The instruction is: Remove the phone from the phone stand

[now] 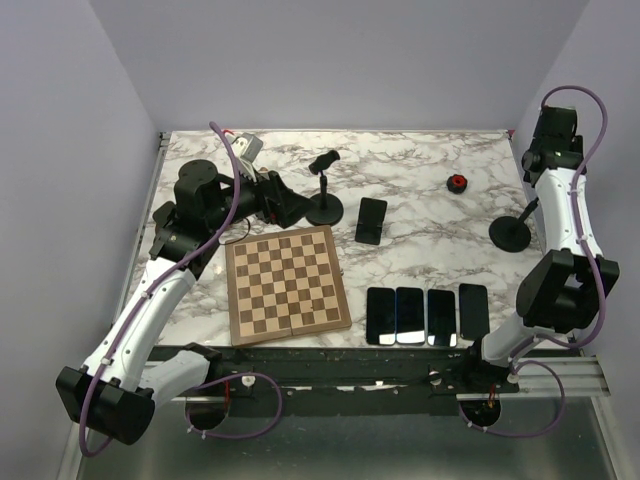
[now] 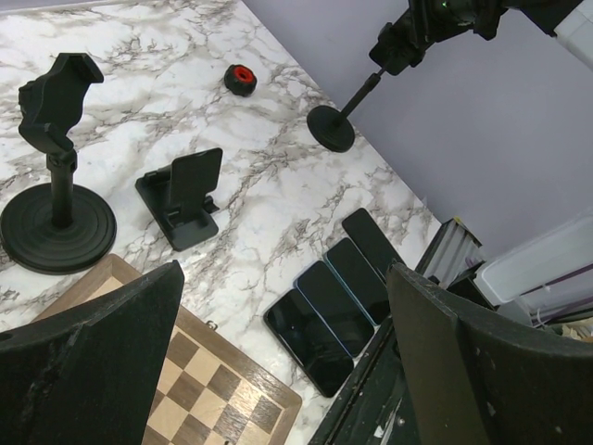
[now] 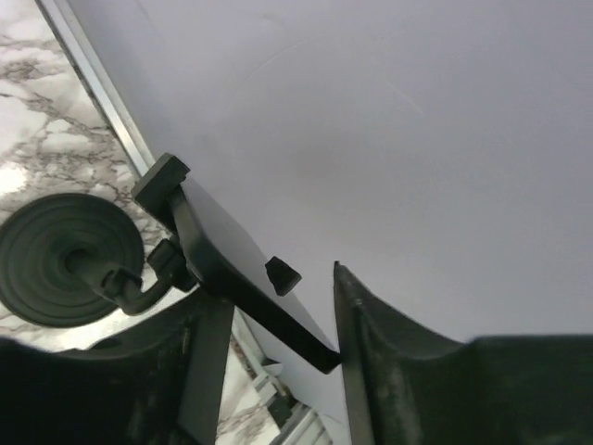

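Note:
In the right wrist view a black phone (image 3: 243, 289) sits edge-on in the clamp of a round-based phone stand (image 3: 65, 260). My right gripper (image 3: 276, 289) is closed partway round it. The phone's lower end touches the right finger (image 3: 398, 371) and the left finger (image 3: 176, 371) overlaps its other side. In the top view this gripper (image 1: 548, 150) is high at the far right, above the stand's base (image 1: 510, 235), and the arm hides the phone. My left gripper (image 1: 285, 205) is open and empty in the air beyond the chessboard; it also shows in the left wrist view (image 2: 285, 271).
A chessboard (image 1: 287, 285) lies front left. Several phones (image 1: 427, 315) lie in a row at the front edge. A folding stand (image 1: 371, 220) is empty. An empty round-based stand (image 1: 325, 195) and a red knob (image 1: 457, 183) stand further back.

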Available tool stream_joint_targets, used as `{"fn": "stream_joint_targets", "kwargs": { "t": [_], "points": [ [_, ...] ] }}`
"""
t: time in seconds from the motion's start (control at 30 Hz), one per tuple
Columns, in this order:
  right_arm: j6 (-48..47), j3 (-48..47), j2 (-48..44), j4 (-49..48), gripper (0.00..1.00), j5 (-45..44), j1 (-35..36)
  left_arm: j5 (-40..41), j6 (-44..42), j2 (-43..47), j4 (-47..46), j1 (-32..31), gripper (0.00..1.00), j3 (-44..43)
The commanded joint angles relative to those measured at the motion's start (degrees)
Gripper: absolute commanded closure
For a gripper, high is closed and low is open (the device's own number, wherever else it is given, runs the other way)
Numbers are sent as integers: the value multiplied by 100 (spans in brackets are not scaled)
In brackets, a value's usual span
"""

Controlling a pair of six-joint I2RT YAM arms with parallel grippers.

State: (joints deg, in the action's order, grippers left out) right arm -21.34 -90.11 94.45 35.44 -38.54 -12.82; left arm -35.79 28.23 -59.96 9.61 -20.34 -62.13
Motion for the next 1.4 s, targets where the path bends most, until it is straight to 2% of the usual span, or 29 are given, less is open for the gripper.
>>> {"fn": "stream_joint_targets", "kwargs": {
  "t": [0.0, 0.17, 0.43, 0.53, 0.8, 0.97, 1.13, 1.37],
  "points": [
    [-11, 106, -65, -53, 52, 124, -40, -37, -90, -5, 70, -5, 2, -88],
    [148, -46, -178, 152, 69, 304, -28, -31, -89, -15, 69, 8, 1, -98],
    [721, -476, -252, 747, 79, 777, 114, -34, -72, -68, 69, 47, 1, -97],
    [1026, -712, -226, 1054, 96, 786, 220, -24, -81, -101, 81, 64, 1, -97],
    [2407, -1497, -47, 2159, 99, 996, 275, 140, -236, -182, 206, 100, 2, -132],
    [3074, -1704, -178, 2774, 99, 1549, 313, 221, -343, -235, 284, 152, 1, -159],
    [3588, -1368, -417, 3040, 99, 2030, 440, 272, -455, -302, 351, 162, 1, -182],
    [4628, -684, -847, 2661, 100, 2811, 695, 376, -675, -393, 437, 162, 1, -214]
  ]
}}
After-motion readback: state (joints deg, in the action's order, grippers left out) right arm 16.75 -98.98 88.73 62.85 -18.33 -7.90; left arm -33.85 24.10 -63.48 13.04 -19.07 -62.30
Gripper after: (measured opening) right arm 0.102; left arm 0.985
